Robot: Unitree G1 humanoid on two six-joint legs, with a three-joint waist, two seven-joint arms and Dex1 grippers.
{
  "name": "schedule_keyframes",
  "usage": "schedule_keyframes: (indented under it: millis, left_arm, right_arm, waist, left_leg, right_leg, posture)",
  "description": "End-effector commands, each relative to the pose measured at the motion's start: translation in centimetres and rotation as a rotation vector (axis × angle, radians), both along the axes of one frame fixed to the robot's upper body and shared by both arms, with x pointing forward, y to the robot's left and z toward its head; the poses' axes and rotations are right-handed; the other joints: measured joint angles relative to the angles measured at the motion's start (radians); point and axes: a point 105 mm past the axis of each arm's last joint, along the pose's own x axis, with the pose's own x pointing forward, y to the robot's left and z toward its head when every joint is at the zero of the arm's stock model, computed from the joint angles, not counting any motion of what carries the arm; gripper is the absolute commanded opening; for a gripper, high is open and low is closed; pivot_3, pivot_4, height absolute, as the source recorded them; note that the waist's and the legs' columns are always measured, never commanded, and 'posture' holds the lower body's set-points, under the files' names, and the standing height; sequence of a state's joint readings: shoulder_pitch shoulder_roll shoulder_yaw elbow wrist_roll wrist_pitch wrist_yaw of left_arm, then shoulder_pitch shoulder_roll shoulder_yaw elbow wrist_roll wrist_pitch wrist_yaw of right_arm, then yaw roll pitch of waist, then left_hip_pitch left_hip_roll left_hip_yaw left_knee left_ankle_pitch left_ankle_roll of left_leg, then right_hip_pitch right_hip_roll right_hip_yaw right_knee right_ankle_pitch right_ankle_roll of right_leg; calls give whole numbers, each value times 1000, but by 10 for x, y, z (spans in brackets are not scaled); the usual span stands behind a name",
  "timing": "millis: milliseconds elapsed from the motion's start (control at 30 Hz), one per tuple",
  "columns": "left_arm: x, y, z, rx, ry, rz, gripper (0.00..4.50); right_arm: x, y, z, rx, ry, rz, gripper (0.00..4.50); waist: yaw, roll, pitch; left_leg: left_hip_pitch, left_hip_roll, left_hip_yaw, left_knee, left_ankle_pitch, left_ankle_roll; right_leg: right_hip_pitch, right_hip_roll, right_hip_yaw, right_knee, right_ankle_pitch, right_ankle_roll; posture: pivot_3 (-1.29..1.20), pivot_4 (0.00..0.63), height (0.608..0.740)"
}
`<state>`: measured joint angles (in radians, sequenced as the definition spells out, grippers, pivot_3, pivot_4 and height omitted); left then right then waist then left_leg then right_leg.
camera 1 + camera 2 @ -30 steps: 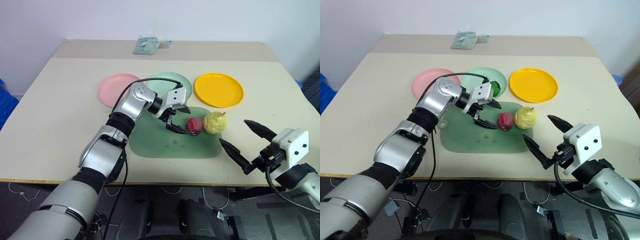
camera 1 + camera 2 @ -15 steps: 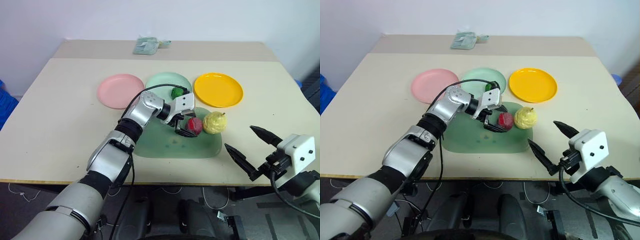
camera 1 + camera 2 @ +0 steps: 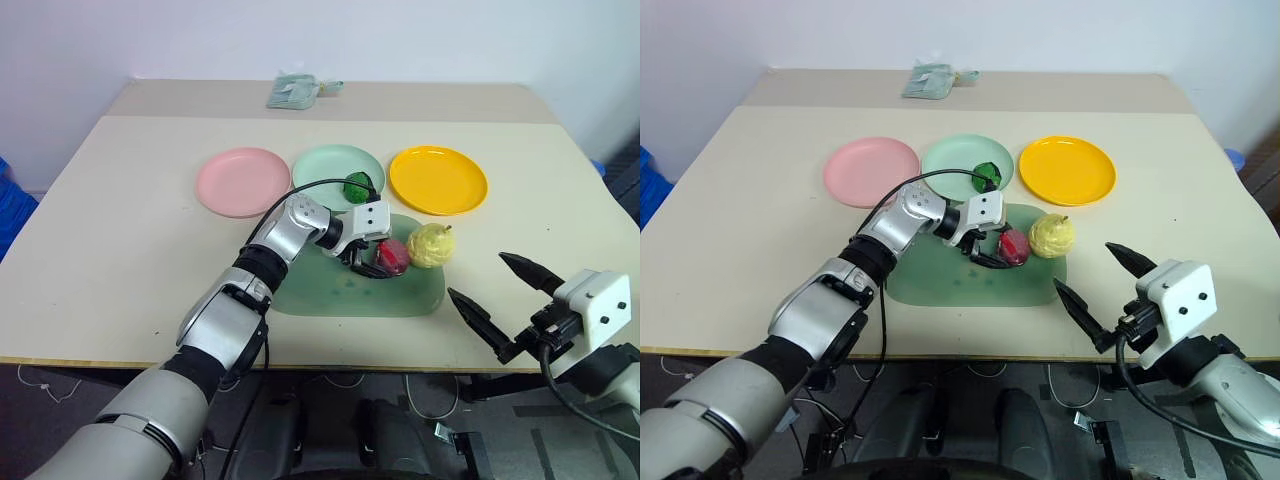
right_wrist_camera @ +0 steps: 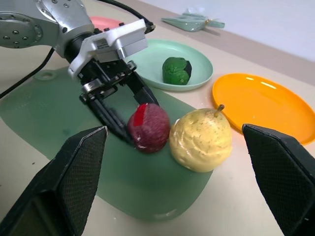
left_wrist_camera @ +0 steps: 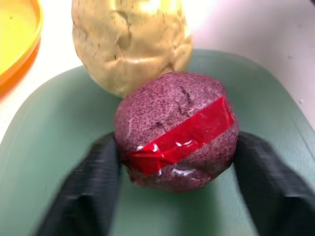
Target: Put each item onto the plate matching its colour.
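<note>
A pale beige tabletop (image 3: 120, 230) stands against a plain white wall.

Nearest, over the front right part of the tabletop, the right pincer (image 3: 497, 306) hangs with its two black fingers spread wide apart, holding nothing. Its own wrist view looks between those fingers across the whole cluster of items.

Beyond it, a translucent green rounded mat (image 3: 330, 290) lies on the tabletop. On the mat the left pincer (image 3: 372, 260) has its black fingers on either side of the maroon round fruit (image 3: 392, 254). The left wrist view shows what the head views cannot: both finger pads (image 5: 91, 187) sit against the fruit's flanks, and a strip of glossy red tape runs across its rough skin. The fruit still rests on the mat.

Just beside the fruit, touching it, sits the pale yellow stemmed pear (image 3: 430, 245), upright on the mat's right part.

Farther back, three round glossy plastic plates stand in a row: the pink plate (image 3: 240, 180) on the left, the mint green plate (image 3: 325, 165) in the middle, the orange-yellow plate (image 3: 437, 179) on the right. The dark green leafy ball (image 3: 356, 185) lies on the mint green plate, near its front rim.

At the far edge lies a small crumpled pale green cloth (image 3: 295, 92).
</note>
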<state>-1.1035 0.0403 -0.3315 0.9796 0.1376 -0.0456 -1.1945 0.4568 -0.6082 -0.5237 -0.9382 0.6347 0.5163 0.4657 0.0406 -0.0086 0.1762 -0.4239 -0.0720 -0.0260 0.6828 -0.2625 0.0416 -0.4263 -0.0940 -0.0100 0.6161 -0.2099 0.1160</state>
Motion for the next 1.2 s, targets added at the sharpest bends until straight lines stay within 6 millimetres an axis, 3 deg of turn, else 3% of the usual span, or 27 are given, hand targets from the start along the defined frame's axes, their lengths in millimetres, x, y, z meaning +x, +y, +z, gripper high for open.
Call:
schedule_keyframes:
  millis: [33, 133, 267, 433, 500, 667, 767, 933, 1100, 1200]
  left_arm:
    - [0, 0, 10, -56, -5, -1, 2220]
    - [1, 4, 16, -95, 6, 27, 2220]
    - [7, 22, 37, -232, 62, 143, 2220]
    - [31, 65, 72, -513, 117, 457, 2220]
    - [50, 92, 79, -623, 91, 658, 2220]
    - [87, 151, 80, -763, -34, 1099, 2220]
    - [93, 168, 73, -775, -47, 1233, 2220]
    - [92, 191, 45, -751, 29, 1395, 2220]
    - [95, 200, 40, -738, 3, 1446, 4480]
    - [96, 205, 46, -760, -37, 1474, 4480]
  right_arm:
    - [-2, 4, 11, -22, -47, 15, 4500]
    - [0, 5, 12, -20, -48, 23, 4500]
    - [3, 5, 11, -18, -48, 34, 4500]
    - [9, 6, 10, -10, -50, 56, 4500]
    - [14, 7, 8, -6, -50, 75, 4500]
    - [26, 9, 7, -11, -49, 125, 4500]
    - [30, 7, 7, -18, -49, 141, 4500]
    - [35, 7, 6, -26, -43, 172, 4500]
    - [41, 5, 7, -32, -48, 177, 4500]
    - [46, 2, 8, -36, -63, 168, 4500]
  waist:
    - [0, 0, 0]
    - [-1, 0, 0]
    - [-2, 0, 0]
    - [-2, 0, 0]
    - [0, 0, 0]
    - [1, 0, 0]
    - [3, 0, 0]
    - [0, 0, 0]
    - [0, 0, 0]
    - [1, 0, 0]
  left_leg:
    - [0, 0, 0, 0, 0, 0]
    - [0, 0, 0, 0, 0, 0]
    - [0, 0, 0, 0, 0, 0]
    - [0, 0, 0, 0, 0, 0]
    - [0, 0, 0, 0, 0, 0]
    - [1, 0, 0, 0, 0, 0]
    - [1, -1, 0, 0, 0, -1]
    - [0, -2, 0, 0, 0, -1]
    - [1, -2, 0, 0, 0, -1]
    - [1, -2, 0, 0, 0, -1]
  right_leg:
    - [0, 0, 0, 0, 0, 0]
    - [0, 0, 0, 0, 0, 0]
    - [0, -1, 1, 0, 0, 0]
    - [0, -2, 1, 0, 0, 0]
    - [0, -2, 1, 0, 0, 0]
    - [0, -1, 1, 1, 1, 2]
    - [0, -1, 1, 1, 2, 3]
    - [0, -1, 1, 1, 2, 3]
    - [0, -1, 1, 1, 2, 3]
    - [0, -1, 1, 1, 2, 3]
  posture:
    - [0, 150, 740]
    - [0, 150, 740]
    - [0, 150, 740]
    - [0, 150, 740]
    - [0, 150, 740]
    - [0, 150, 740]
    - [0, 150, 740]
    - [0, 150, 740]
    - [0, 150, 740]
    - [0, 150, 740]
